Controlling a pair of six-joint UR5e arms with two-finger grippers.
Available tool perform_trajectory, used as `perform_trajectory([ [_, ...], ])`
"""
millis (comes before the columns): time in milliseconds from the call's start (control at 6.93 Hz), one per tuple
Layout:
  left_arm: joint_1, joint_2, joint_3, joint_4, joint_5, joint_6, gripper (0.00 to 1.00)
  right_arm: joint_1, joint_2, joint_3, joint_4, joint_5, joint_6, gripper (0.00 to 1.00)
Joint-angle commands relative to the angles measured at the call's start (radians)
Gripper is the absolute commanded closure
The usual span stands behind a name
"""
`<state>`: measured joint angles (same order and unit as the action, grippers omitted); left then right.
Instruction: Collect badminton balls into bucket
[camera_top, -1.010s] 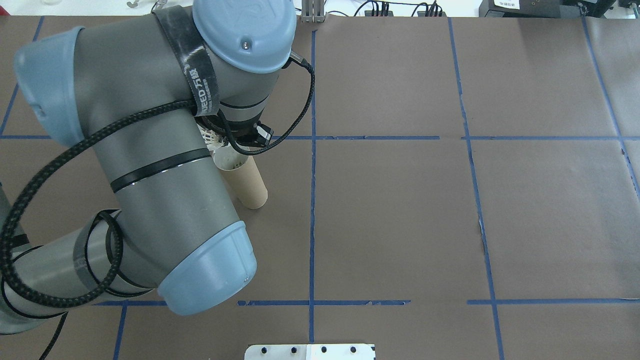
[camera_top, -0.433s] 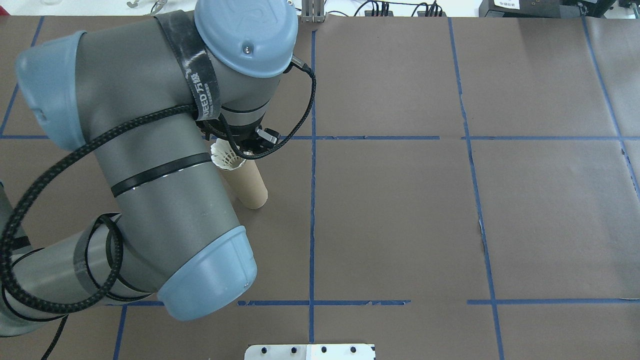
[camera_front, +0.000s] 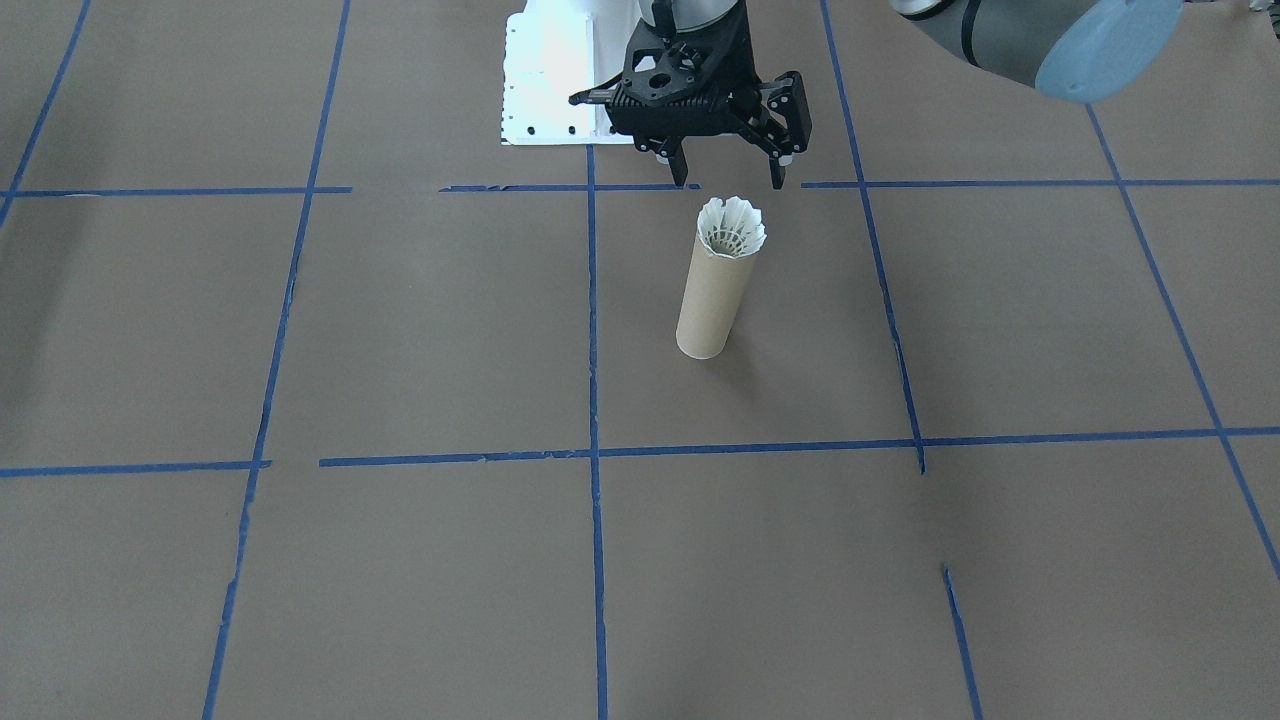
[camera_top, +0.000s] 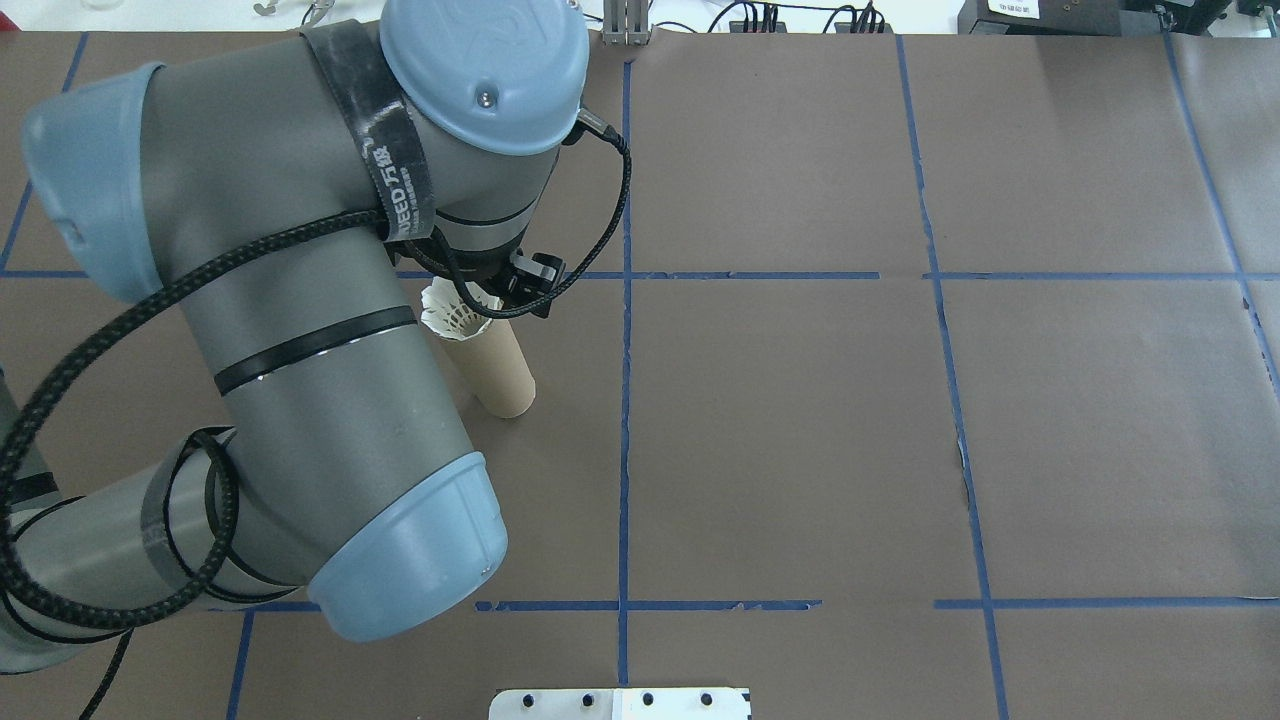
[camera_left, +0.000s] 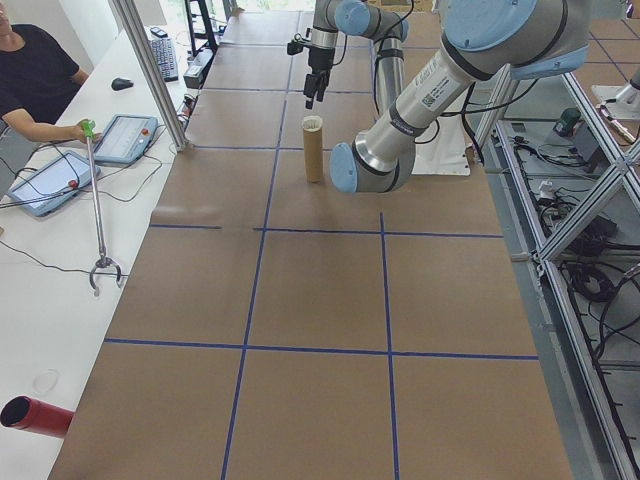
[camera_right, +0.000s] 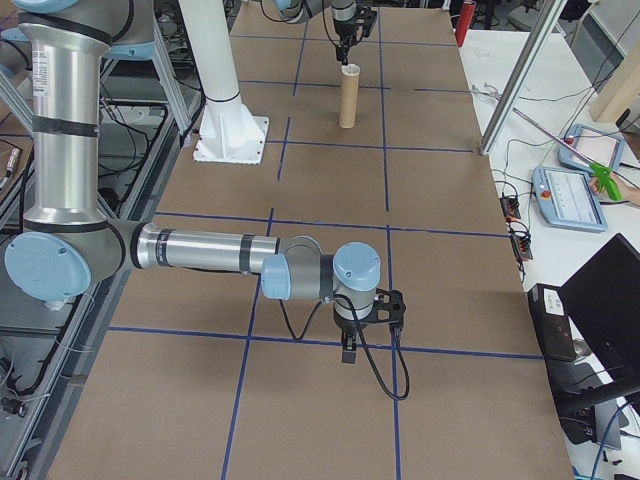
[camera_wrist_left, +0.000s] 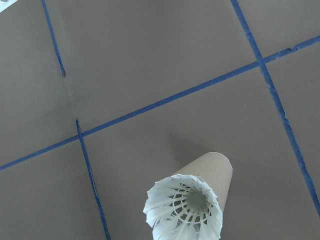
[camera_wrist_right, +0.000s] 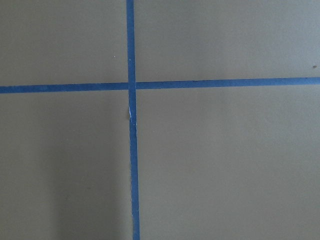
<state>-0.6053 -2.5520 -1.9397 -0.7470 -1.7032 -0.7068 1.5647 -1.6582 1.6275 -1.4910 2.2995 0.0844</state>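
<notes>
The shuttlecock (camera_front: 731, 227) now sits skirt-up in the mouth of the tube (camera_front: 711, 295); a second ago it hung beside the rim. The left end effector (camera_front: 729, 178) hovers just above it, jaws wide and empty. The tube stands upright by a blue tape line (camera_front: 592, 320), open bench (camera_front: 1050, 320) all around. The right end effector (camera_right: 352, 340) is far off; it is empty.

Robotics lab workcell.
Aluminium frame posts (camera_left: 150, 75), a teach pendant (camera_left: 125, 137) on the side bench, blue tape grid (camera_top: 625, 400) over brown paper.
</notes>
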Motion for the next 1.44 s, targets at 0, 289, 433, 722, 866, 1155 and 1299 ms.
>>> perform_trajectory([
  [0, -0.054, 0.071, 0.001, -0.13, -0.006, 0.131, 0.0, 0.0, 0.0, 0.0, 0.0, 0.0, 0.0, 0.0],
  [289, -0.225, 0.233, 0.001, -0.343, -0.154, 0.337, 0.0, 0.0, 0.0, 0.0, 0.0, 0.0, 0.0, 0.0],
  [433, -0.322, 0.301, 0.008, -0.415, -0.239, 0.427, 0.0, 0.0, 0.0, 0.0, 0.0, 0.0, 0.0, 0.0],
  [722, -0.497, 0.454, 0.022, -0.542, -0.42, 0.568, 0.0, 0.0, 0.0, 0.0, 0.0, -0.002, 0.0, 0.0],
  [866, -0.574, 0.519, 0.022, -0.563, -0.477, 0.588, 0.0, 0.0, 0.0, 0.0, 0.0, 0.0, 0.0, 0.0],
  [1155, -0.617, 0.536, 0.094, -0.566, -0.506, 0.657, 0.0, 0.0, 0.0, 0.0, 0.0, 0.0, 0.0, 0.0],
  [1299, -0.684, 0.536, 0.173, -0.568, -0.51, 0.722, 0.0, 0.0, 0.0, 0.0, 0.0, 0.0, 0.0, 0.0],
])
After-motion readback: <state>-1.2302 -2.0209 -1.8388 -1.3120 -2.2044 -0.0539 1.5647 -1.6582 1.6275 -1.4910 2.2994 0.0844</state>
